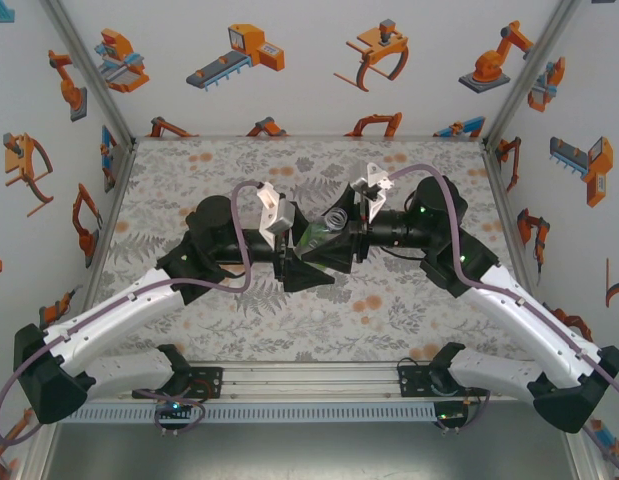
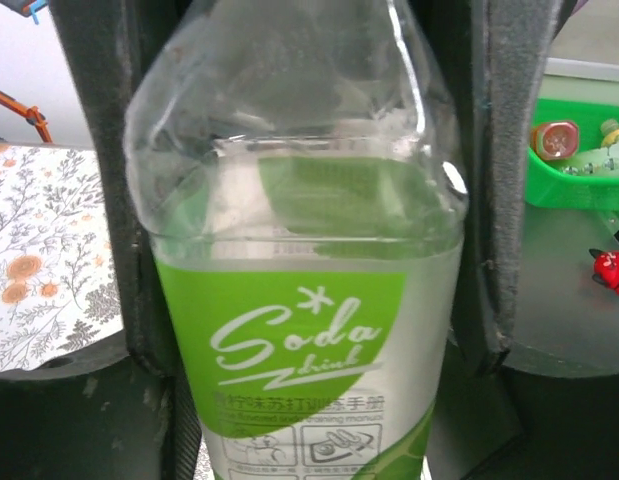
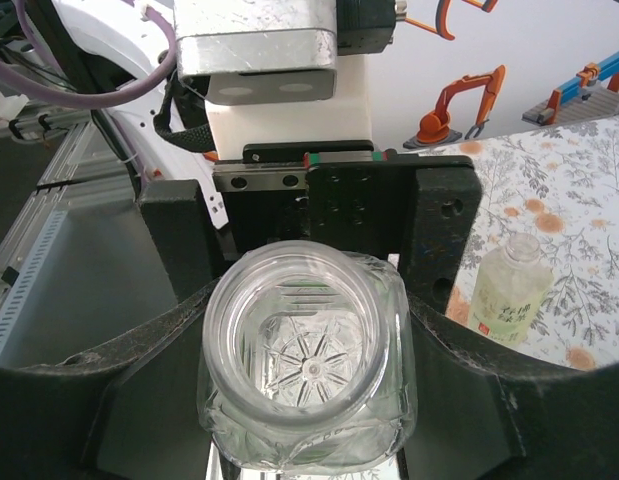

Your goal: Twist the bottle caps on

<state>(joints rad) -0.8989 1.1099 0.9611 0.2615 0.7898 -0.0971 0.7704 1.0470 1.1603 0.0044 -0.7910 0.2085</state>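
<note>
— Flowered counter [image 1: 189, 170], what is over it?
— Green-tinted bottle [image 2: 309, 300], in the air; left tool [image 2: 309, 90] and right tool [image 3: 309, 400] both clamp it.
— Any cap on?
— No, its mouth is bare. Screwing is not begun, I think.

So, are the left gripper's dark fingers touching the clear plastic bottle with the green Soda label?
Touching. In the left wrist view, the left gripper has both dark fingers pressed against the sides of the bottle, with no gap showing.
</note>
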